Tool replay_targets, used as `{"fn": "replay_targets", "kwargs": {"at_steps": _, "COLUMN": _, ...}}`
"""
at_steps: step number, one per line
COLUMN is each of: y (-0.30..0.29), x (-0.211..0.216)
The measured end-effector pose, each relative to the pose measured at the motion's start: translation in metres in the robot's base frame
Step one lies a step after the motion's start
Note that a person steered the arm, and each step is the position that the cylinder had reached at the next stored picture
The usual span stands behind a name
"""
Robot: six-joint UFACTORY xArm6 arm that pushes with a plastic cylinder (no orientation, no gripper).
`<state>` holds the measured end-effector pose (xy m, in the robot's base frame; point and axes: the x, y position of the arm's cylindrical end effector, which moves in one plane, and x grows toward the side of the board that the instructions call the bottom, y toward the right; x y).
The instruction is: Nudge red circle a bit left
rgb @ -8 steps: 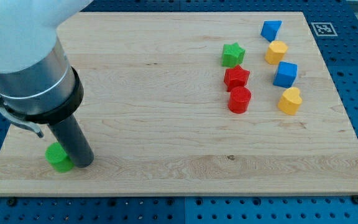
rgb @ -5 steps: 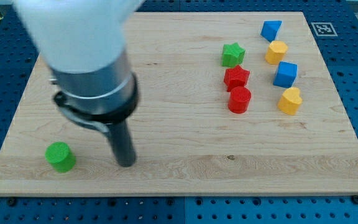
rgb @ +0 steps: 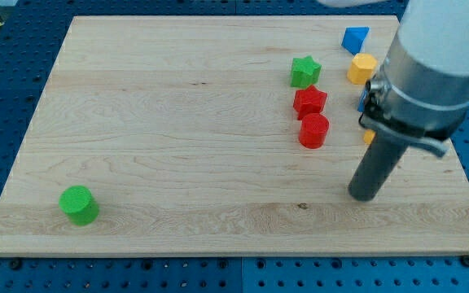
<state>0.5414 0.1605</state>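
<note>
The red circle (rgb: pixel 313 130) is a short red cylinder on the wooden board (rgb: pixel 177 122), right of centre. A red star (rgb: pixel 309 102) sits just above it, almost touching. My tip (rgb: pixel 363 195) rests on the board to the lower right of the red circle, a clear gap away from it. The rod rises toward the view's top right into the arm's grey body (rgb: pixel 426 73).
A green star (rgb: pixel 304 72) lies above the red star. A blue block (rgb: pixel 354 38) and a yellow block (rgb: pixel 362 67) sit at the top right. The arm hides most of another blue block and another yellow block. A green cylinder (rgb: pixel 79 204) lies at the bottom left.
My tip has swept from beside the green cylinder at the bottom left across the board to the lower right of the red circle. No block has moved.
</note>
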Motion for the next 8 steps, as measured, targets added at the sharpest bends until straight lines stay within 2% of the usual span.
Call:
{"fn": "replay_targets", "kwargs": {"at_steps": 1, "y": 0.006, "x": -0.041}}
{"fn": "replay_targets", "kwargs": {"at_steps": 3, "y": 0.006, "x": -0.072}}
{"fn": "replay_targets", "kwargs": {"at_steps": 6, "y": -0.011, "x": -0.077}}
{"fn": "replay_targets", "kwargs": {"at_steps": 8, "y": -0.059, "x": -0.077}}
